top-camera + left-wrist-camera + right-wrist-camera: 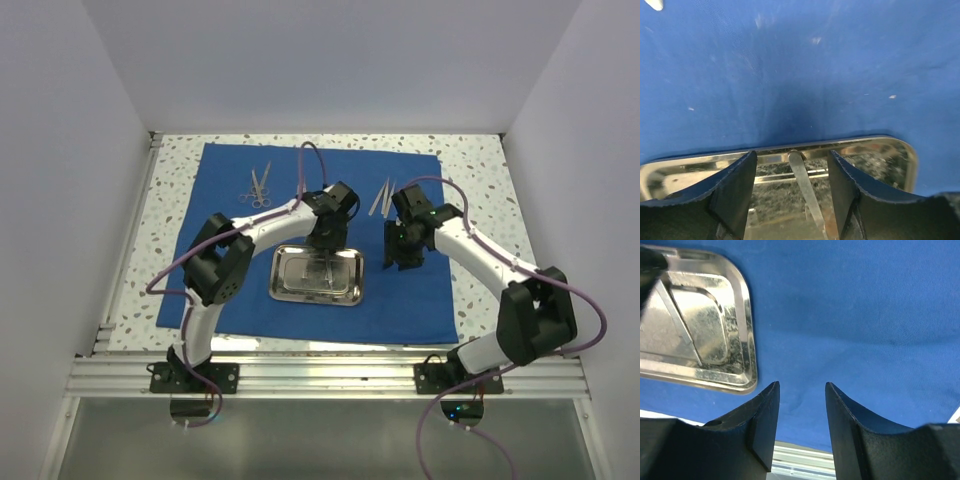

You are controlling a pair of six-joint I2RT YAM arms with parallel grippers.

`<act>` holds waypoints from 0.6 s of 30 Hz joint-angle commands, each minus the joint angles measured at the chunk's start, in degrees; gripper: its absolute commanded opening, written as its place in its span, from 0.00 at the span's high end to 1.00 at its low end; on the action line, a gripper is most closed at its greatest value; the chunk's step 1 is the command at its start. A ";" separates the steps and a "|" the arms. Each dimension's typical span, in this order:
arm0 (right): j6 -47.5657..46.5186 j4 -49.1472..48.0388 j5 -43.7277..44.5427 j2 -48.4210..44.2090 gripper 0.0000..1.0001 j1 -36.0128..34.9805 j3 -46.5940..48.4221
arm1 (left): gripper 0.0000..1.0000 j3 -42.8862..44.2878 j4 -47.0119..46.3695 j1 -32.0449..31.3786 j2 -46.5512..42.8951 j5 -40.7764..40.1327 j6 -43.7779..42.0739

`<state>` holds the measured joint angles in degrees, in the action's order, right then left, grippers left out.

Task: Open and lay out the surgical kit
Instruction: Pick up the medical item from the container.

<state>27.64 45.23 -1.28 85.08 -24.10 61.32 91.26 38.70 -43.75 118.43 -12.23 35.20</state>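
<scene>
Inspecting the layout from beside the rig, I am finding the royal-blue cloth wrap (420, 290) lying flat as one large sheet on the speckled table (480, 170), with no folds showing from above. The steel tray (345, 285) is sitting on the near middle of the sheet. Three groups of instruments are lying out on the cloth beyond it, the middle one partly hidden behind the left arm. A pair of ring-handled instruments (258, 190) is towards the far left and a set of thin tweezers (382, 198) towards the far right, well apart from each other and from the tray.

The left gripper (325, 243) is hanging over the tray's far edge, fingers spread, clasping nothing. Its wrist camera is showing one thin metal instrument (807, 195) in the tray, its tip resting against the far rim. It is lying between the fingers with a gap on either side. The right gripper (404, 255) is hovering over bare cloth just right of the tray, likewise parted and empty.

Judgement: unwrapping is done and laying out is well advanced. At least this one instrument is waiting to be lifted from the tray and placed on the cloth. Whether others are lying in the tray I cannot tell, as reflections are confusing the view.
</scene>
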 commanded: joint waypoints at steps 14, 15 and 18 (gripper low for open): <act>-0.04 0.38 0.22 -6.77 0.54 -0.16 -4.63 | 0.58 -1.96 4.45 -2.13 4.17 1.68 6.20; -0.04 0.38 0.22 -6.59 0.54 -0.07 -4.54 | 0.60 -2.23 4.63 -2.13 4.52 1.68 6.20; 0.14 0.38 0.40 -6.33 0.54 -0.16 -4.10 | 0.72 -2.23 5.33 -2.31 5.84 1.68 6.20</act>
<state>27.59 45.65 -1.04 80.16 -24.10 56.86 91.13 41.45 -45.47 121.16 -12.23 39.79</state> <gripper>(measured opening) 0.458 0.307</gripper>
